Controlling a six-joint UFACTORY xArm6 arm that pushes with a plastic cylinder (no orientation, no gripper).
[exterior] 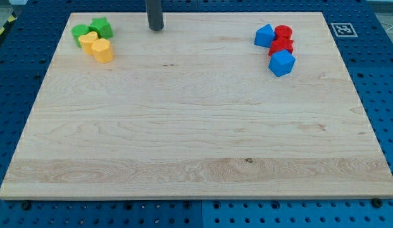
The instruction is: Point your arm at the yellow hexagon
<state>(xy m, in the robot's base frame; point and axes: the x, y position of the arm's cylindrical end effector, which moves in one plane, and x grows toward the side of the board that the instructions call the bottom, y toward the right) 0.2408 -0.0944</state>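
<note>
My tip (156, 28), the lower end of a straight dark rod, rests on the pale wooden board (196, 126) near the view's top edge, a little left of centre. It holds nothing and touches no block; as a bare rod it has nothing to clench or release.

The yellow hexagon block (88, 42) lies in the view's top-left corner, well apart from my tip and to its left, slightly lower in the view. It touches a second yellow block (102, 50) of rounded, unclear shape just to its upper left. Behind them sit a green star-shaped block (102, 27) and another green block (79, 31), whose shape I cannot make out.

At the view's top right, a blue block (264, 35), a red cylinder (283, 31), a second red block (281, 45) and a blue cube-like block (281, 63) cluster together. A black-and-white marker tag (342, 29) sits beyond the board's corner.
</note>
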